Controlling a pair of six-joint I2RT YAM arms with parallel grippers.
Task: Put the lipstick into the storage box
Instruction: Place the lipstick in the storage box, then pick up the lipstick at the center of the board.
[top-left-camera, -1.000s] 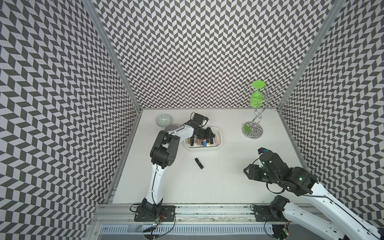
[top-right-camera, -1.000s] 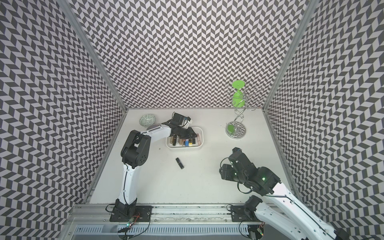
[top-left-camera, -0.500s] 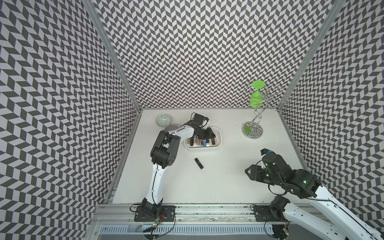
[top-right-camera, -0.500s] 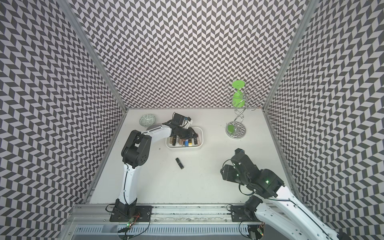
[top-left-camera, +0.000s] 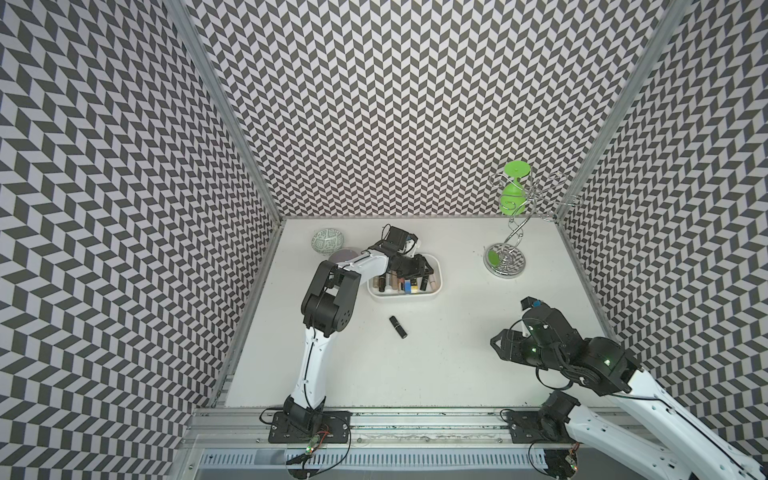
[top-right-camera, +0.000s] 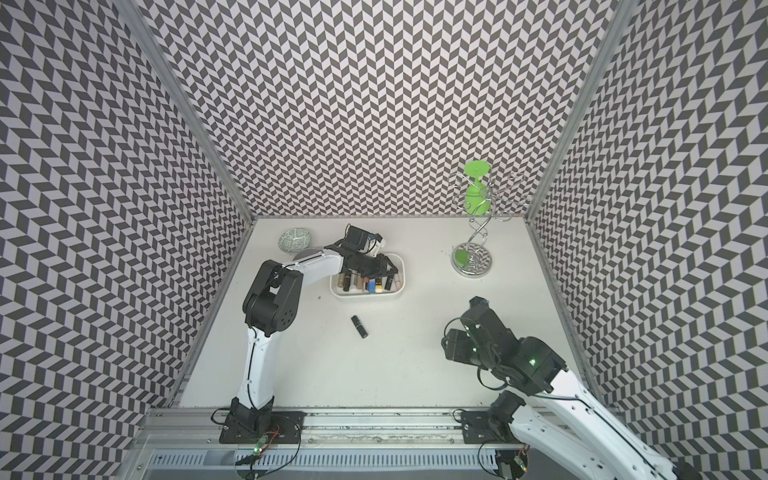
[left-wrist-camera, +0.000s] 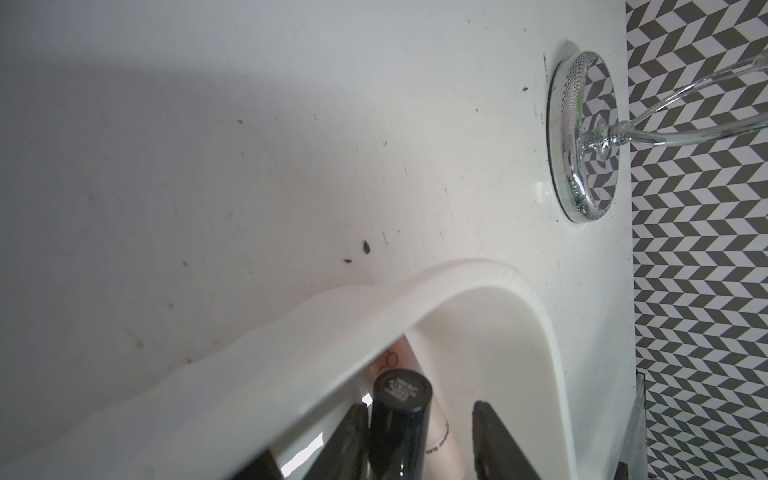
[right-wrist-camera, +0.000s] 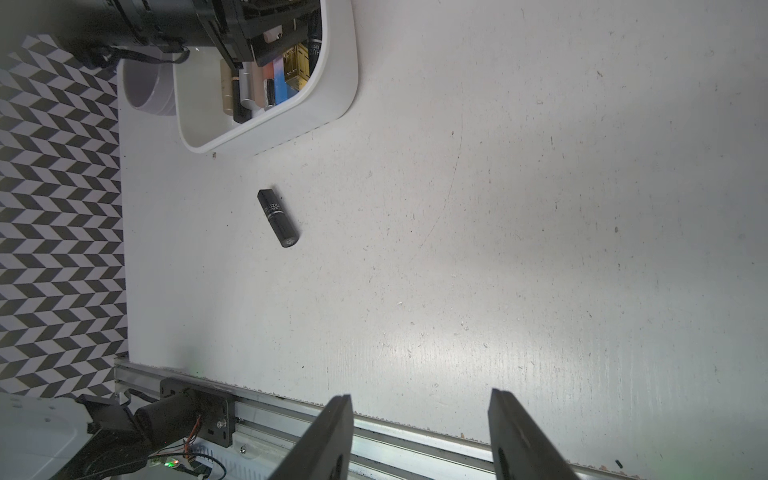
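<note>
- Two black fingers (left-wrist-camera: 353, 440) of the left gripper (left-wrist-camera: 417, 405) stand partly apart inside the storage box (left-wrist-camera: 332, 332). A black tube (left-wrist-camera: 401, 399) sits between them. One finger is just beside it and the other has a gap, so nothing is pinched.
- The right gripper (right-wrist-camera: 419, 395) is open too, with nothing in it. It hangs over the table (right-wrist-camera: 540, 208) near the front rail (right-wrist-camera: 270, 409), well apart from the box.
- Many tubes lie in a row in the box: black, gold, blue and pale pink ones.
- A lilac bowl (right-wrist-camera: 149, 91) sits just beside the box, and the left arm (top-left-camera: 361, 264) reaches over it. A green-patterned bowl (top-left-camera: 328, 241) is behind that.
- A shiny wire stand (top-left-camera: 505, 259) is at the far right of the table, with a green thing (top-left-camera: 512, 195) hanging on it.
- The lipstick (top-left-camera: 398, 326) lies on its side on the bare table. It is outside the box, near its front wall but not touching.
- It is a short black tube.
- The right wrist view shows pale letters on the lipstick's side. They are too small to see in both top views.
- Only the left wrist view shows the gap by the finger. In both top views the gripper's body hides it.
</note>
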